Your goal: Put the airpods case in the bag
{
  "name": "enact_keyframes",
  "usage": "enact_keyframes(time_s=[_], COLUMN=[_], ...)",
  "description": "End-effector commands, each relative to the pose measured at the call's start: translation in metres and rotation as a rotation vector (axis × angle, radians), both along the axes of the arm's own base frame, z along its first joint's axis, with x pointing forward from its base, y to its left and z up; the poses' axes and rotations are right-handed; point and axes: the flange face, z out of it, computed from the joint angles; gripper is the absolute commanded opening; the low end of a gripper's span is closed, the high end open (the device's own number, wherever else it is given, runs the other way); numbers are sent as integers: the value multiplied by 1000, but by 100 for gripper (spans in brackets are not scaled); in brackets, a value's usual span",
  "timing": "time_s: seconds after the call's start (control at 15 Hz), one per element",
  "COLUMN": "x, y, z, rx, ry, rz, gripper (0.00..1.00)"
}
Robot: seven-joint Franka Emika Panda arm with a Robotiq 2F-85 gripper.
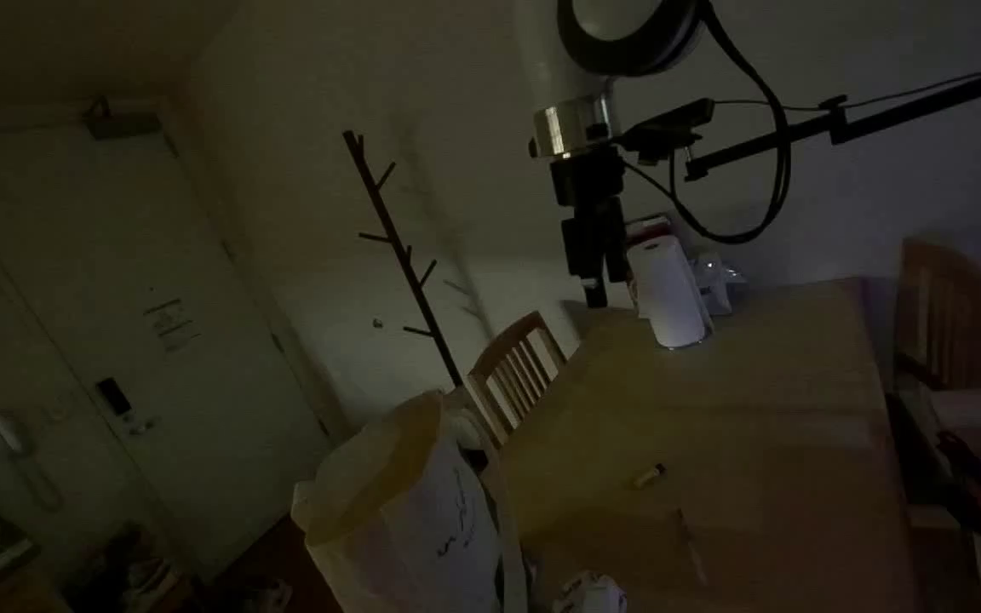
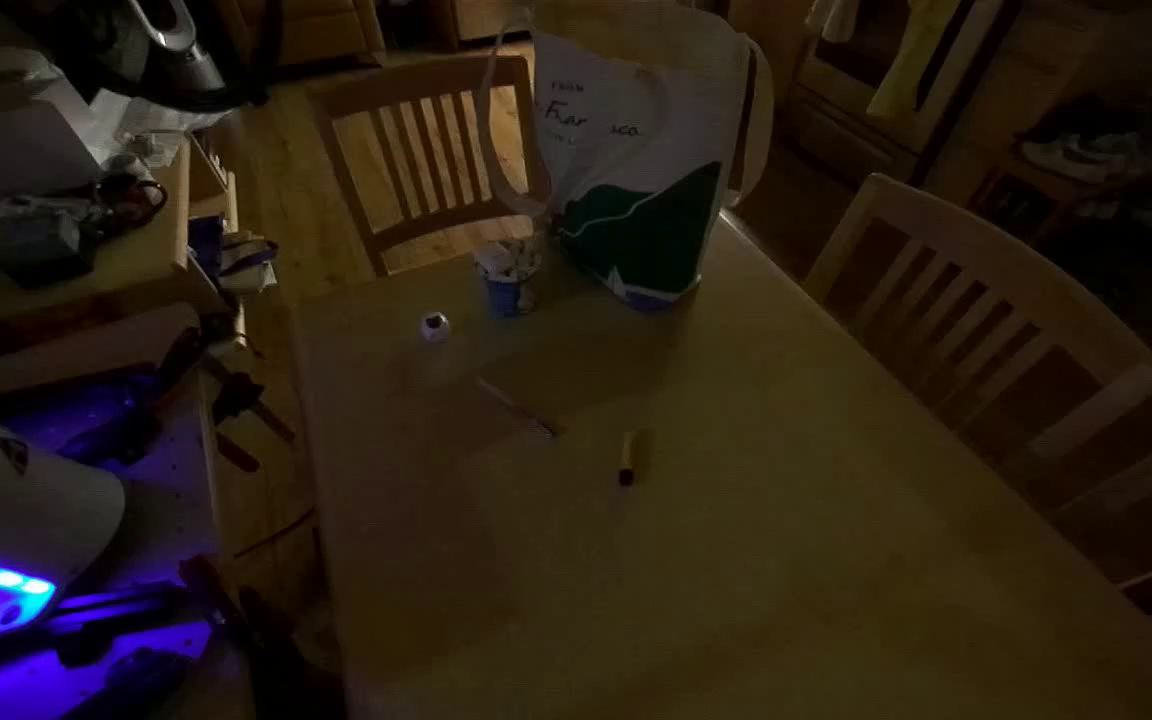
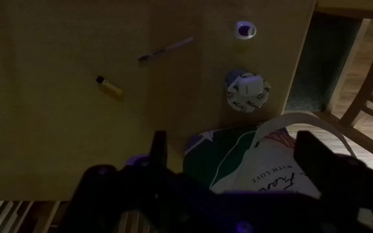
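The pincer, spread wide, hangs higher than the airpods case, well apart.

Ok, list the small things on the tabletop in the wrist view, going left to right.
Yellow stick with a black end → slim pen → round tub with the white AirPods case on top. Left out: the small white item, overlapping the tub's span.

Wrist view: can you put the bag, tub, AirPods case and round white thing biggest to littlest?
1. Bag
2. Tub
3. AirPods case, round white thing: too close to call; the case, on the tub, is probably nearer the camera.
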Motion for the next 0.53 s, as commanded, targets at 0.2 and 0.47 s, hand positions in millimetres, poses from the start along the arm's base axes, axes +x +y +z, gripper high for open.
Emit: enact_keyframes(time_s=[0.2,0.47], x=[-1,12], y=[2,1], z=[5,8], rx=[-7,-33], ry=[19,27], rz=[1,58], gripper=[100,100])
